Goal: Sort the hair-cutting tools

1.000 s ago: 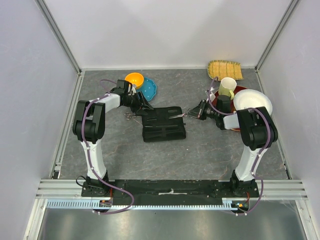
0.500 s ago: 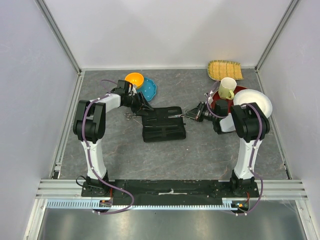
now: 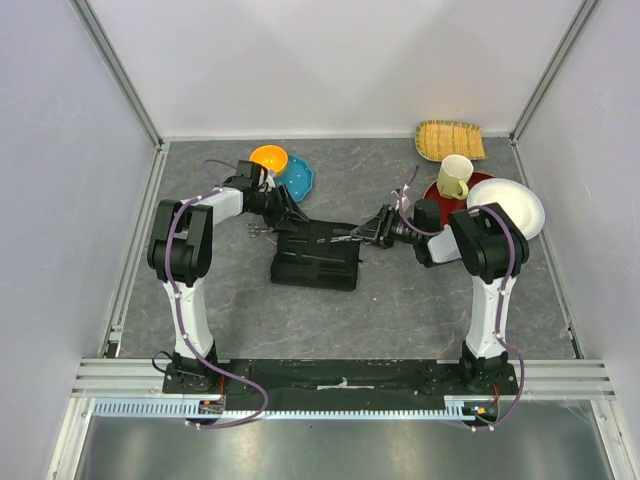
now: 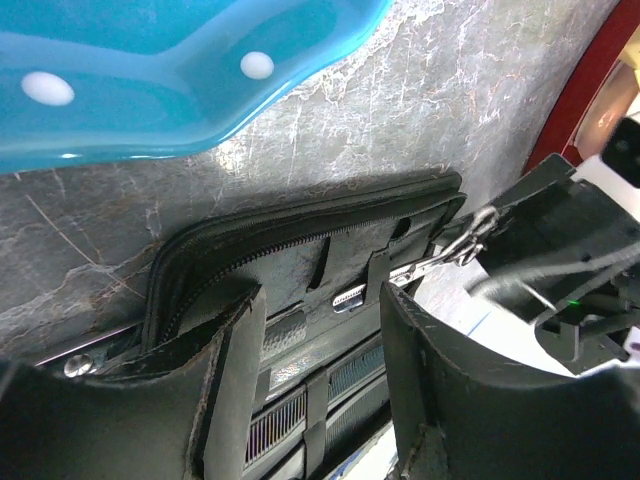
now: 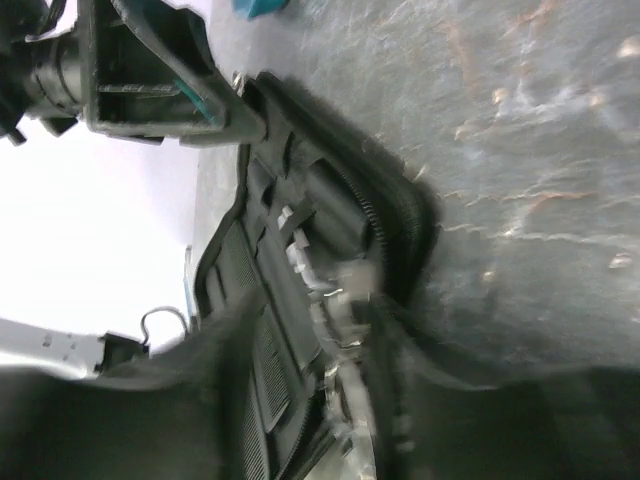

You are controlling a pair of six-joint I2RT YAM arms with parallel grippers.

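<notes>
Bearing scissors (image 3: 258, 230): grey table (image 3: 420, 310), white walls (image 3: 330, 60).

both arms reach inward, low; left gripper (image 3: 288, 214) jaws apart; right gripper (image 3: 371, 232) jaws apart, blurred.

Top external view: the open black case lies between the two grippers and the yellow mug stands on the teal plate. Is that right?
Not quite. The top external view shows the yellow mug standing on the red plate, not the teal plate. The open black case does lie between the left gripper and the right gripper.
</notes>
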